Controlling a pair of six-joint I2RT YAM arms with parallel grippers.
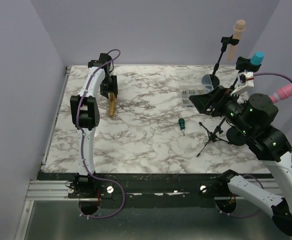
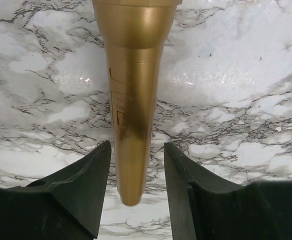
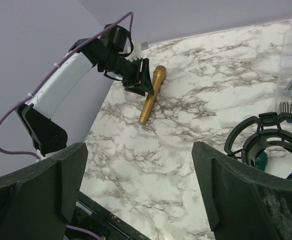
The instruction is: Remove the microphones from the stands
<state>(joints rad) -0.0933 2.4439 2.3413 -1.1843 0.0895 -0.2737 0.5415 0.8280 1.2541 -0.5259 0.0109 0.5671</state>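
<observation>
Inspection found the task largely done, as far as the views showed. The slim gold-coloured handheld microphone (image 1: 111, 106) was off any stand and appeared to lie flat on the white marble-patterned table (image 1: 151, 135), in its far-left part. It was well apart from the black tripod stand (image 1: 213, 136) on the right side. In the right wrist view, the black ring-shaped cradle (image 3: 267, 118) held no microphone. The microphone's long axis ran roughly from the far edge toward the near edge. Its rounded head pointed away from the arm bases and its tapered tail pointed toward them. The jaws of the left arm (image 1: 88, 107) stood on either side of the tail end. The left wrist view showed a narrow gap on each side, so they were judged released, not clamped. The jaws of the right arm (image 1: 256, 117) stood spread wide and held nothing, close beside the cradle. What remained, by judgement, was for the left arm to draw clear of the microphone.
</observation>
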